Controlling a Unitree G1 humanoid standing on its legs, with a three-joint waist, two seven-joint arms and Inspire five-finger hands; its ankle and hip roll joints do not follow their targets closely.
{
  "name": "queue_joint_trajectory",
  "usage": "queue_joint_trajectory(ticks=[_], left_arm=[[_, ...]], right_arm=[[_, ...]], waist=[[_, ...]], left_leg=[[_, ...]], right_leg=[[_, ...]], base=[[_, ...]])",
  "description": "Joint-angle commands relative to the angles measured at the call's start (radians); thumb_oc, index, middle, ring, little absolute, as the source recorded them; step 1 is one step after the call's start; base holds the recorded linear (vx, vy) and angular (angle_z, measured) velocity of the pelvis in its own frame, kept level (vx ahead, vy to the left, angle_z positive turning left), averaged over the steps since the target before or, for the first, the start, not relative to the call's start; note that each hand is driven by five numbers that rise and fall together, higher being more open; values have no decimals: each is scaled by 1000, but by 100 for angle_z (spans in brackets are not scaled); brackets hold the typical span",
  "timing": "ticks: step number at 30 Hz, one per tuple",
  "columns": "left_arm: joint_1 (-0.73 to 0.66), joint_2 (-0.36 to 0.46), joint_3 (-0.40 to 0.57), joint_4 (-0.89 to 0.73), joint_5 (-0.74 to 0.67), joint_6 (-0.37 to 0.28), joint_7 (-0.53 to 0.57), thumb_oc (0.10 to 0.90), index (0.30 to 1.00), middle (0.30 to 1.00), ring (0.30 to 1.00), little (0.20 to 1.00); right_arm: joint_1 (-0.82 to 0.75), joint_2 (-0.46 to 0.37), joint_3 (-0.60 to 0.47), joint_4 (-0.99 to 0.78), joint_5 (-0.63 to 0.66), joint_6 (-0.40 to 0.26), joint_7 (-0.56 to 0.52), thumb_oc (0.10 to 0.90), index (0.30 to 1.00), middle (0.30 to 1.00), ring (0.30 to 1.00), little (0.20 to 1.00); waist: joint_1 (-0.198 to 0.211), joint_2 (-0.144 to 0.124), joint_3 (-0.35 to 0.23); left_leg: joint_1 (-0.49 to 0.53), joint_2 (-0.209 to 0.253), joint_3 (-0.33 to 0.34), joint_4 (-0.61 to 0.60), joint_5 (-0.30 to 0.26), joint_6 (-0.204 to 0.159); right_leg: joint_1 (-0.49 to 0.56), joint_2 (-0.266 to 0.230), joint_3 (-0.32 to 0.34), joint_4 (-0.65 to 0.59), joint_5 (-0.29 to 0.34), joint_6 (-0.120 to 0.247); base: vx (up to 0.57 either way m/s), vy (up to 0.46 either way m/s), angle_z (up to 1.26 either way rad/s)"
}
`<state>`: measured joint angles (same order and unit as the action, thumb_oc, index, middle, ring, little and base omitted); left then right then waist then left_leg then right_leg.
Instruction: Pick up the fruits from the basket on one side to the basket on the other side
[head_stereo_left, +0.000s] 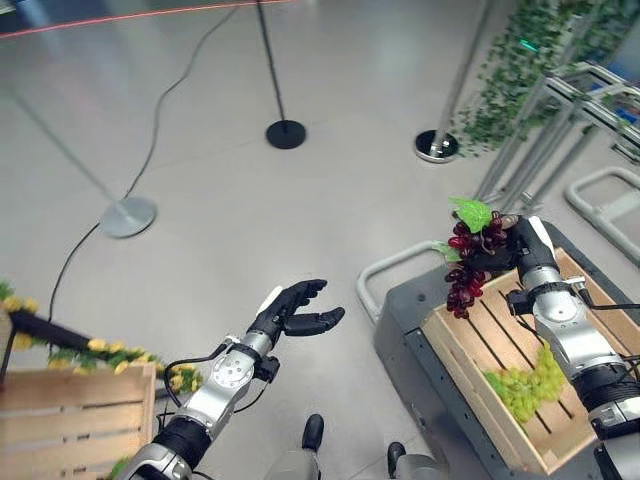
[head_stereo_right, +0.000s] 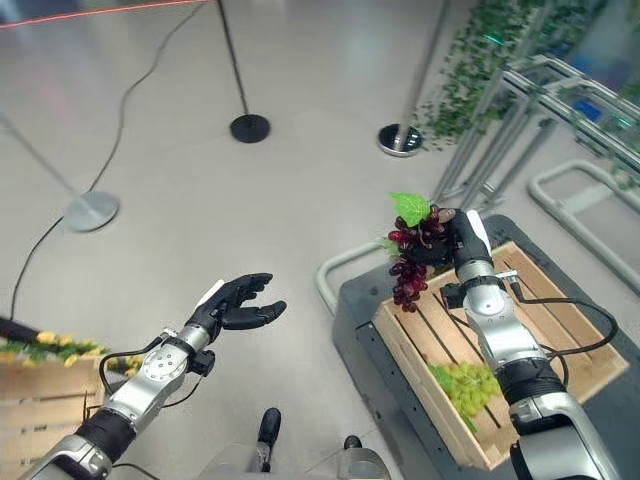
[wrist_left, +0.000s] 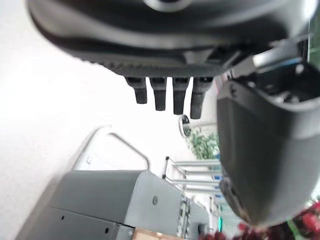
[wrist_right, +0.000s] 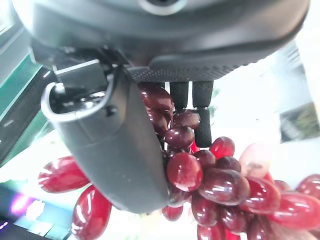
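Slatted wooden crate (head_stereo_left: 470, 350); right hand (head_stereo_left: 525, 240) grips glossy red grapes (head_stereo_left: 468, 265).

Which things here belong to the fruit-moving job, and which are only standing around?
Job: red grapes held by right hand; green grapes in right crate; left crate; open left hand.
Around: stanchion bases, ivy, metal racks.

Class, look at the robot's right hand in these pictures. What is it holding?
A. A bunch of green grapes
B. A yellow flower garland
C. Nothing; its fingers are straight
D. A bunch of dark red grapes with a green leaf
D: the right hand is curled round the bunch of dark red grapes, raised above the wooden crate, where the green grapes lie.
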<state>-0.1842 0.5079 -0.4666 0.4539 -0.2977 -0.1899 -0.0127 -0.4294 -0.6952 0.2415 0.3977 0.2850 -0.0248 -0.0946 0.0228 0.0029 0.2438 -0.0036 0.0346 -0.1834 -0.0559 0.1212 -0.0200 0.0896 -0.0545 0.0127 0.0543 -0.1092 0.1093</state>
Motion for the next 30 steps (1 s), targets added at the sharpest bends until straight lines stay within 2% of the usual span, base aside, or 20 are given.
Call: queue_joint_trajectory(ticks=[1,3,5,6,7,8,9,12,19,25,30], left_arm=[[-56,-15,22,-15,-14,-125,-13,800,900,900,900,900],[-72,-29,30,-21,-12,-124,-32,800,900,900,900,900],[-87,-45,27,-20,-4,-126,-52,800,900,900,900,900],[-95,-53,19,-14,-8,-128,-60,800,900,900,900,900],[-101,-59,13,-10,-15,-128,-70,800,900,900,900,900],[-121,-65,0,-7,-37,-111,-98,800,900,900,900,900],[-147,-68,-31,-10,-46,-84,-117,800,900,900,900,900],[-196,-63,-66,-28,-55,-64,-133,800,900,900,900,900],[-258,-53,-71,-27,-75,-11,-85,800,900,900,900,900],[-309,-70,-75,-57,-57,73,-83,800,900,900,900,900],[-345,-93,-71,-57,-86,89,-45,800,900,900,900,900]], right_arm=[[-125,-23,-32,-90,29,-59,14,400,300,300,300,300],[-132,-22,-25,-97,33,-61,9,400,300,300,300,300],[-143,-24,-25,-97,46,-64,12,400,300,300,300,300],[-147,-21,-23,-94,56,-72,18,400,300,300,300,300],[-146,-19,-20,-95,58,-81,21,400,300,300,300,300],[-145,-6,-14,-100,53,-90,18,400,300,300,300,300],[-138,14,-12,-121,51,-87,10,400,300,300,300,300],[-168,14,21,-139,56,-57,16,400,300,300,300,300],[-195,48,74,-120,59,-49,88,400,300,300,300,300],[-235,95,119,-115,69,-16,123,400,300,300,300,300],[-258,136,159,-120,61,11,132,400,300,300,300,300]], waist=[[10,-41,-114],[6,-55,-110],[-8,-77,-104],[-15,-81,-101],[-20,-75,-100],[-35,-58,-107],[-40,-48,-116],[-29,-43,-115],[-22,-45,-144],[-6,-47,-168],[-1,-47,-185]], left_leg=[[40,-39,64,50,-86,22],[12,-55,125,157,-131,15],[-22,-63,219,318,-215,22],[-33,-63,244,356,-234,26],[-30,-58,256,340,-227,26],[11,-37,287,221,-197,25],[44,-25,277,121,-148,19],[44,-44,222,61,-114,19],[84,-54,221,-5,-106,24],[91,-53,220,-22,-105,22],[96,-52,217,-29,-104,20]], right_leg=[[-35,48,-54,16,91,-104],[-33,33,-76,6,95,-110],[-38,5,-101,11,100,-116],[-43,-2,-118,19,100,-116],[-48,0,-129,28,99,-114],[-54,12,-149,40,93,-103],[-54,15,-156,33,102,-90],[-57,11,-152,10,125,-71],[-26,3,-151,-76,159,-56],[-5,0,-161,-126,174,-49],[5,0,-164,-138,173,-47]], base=[[-46,-76,24],[-81,-30,32],[-99,31,57],[-85,69,60],[-63,120,54],[-32,159,48],[-19,137,52],[-31,79,38],[31,52,16],[6,2,1],[7,12,2]])
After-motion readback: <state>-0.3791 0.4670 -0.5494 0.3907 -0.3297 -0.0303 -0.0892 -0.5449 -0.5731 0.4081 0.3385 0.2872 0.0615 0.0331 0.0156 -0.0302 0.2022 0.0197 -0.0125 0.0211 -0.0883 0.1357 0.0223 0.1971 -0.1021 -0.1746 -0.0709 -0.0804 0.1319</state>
